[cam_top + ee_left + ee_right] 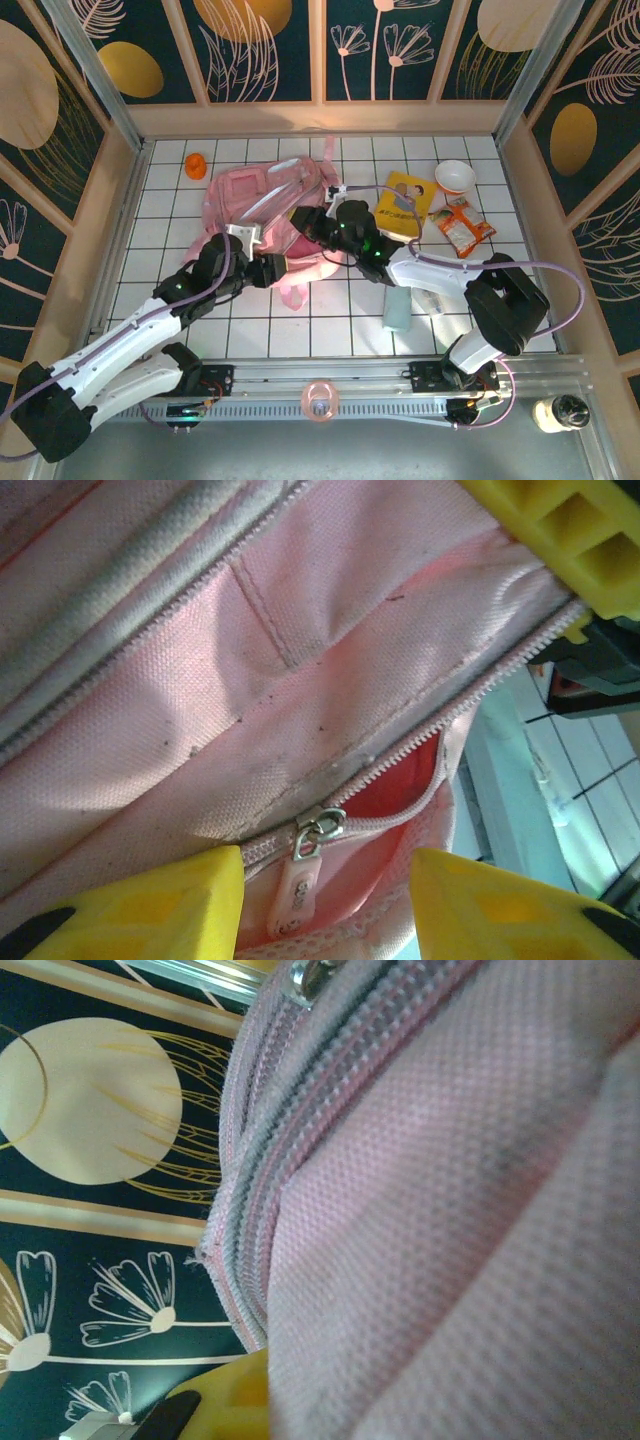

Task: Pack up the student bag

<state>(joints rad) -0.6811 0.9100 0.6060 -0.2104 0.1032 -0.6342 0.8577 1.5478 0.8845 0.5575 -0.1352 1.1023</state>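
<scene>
Pink cloth fills the middle of the white tiled table (330, 325). Seen from above, the student bag (250, 190) lies toward the back of it, and both arms reach in to its near edge. The left gripper (272, 270) sits at the bag's lower rim. The right gripper (303, 222) is just beyond it, on the bag's right side. A yellow booklet (405, 205) and a white bowl (455, 177) lie to the right, apart from the bag.

From the left wrist, the yellow fingers (130, 910) stand moderately apart, gripping nothing. The zip pull (298, 875) hangs in the gap between them. The zip is partly undone, with red lining showing in the slit.

From the right wrist, pink weave and a closed run of zip teeth crowd the lens, with a bit of yellow finger (235, 1400) low down. That tool is closed tight on the bag's cloth.
</scene>
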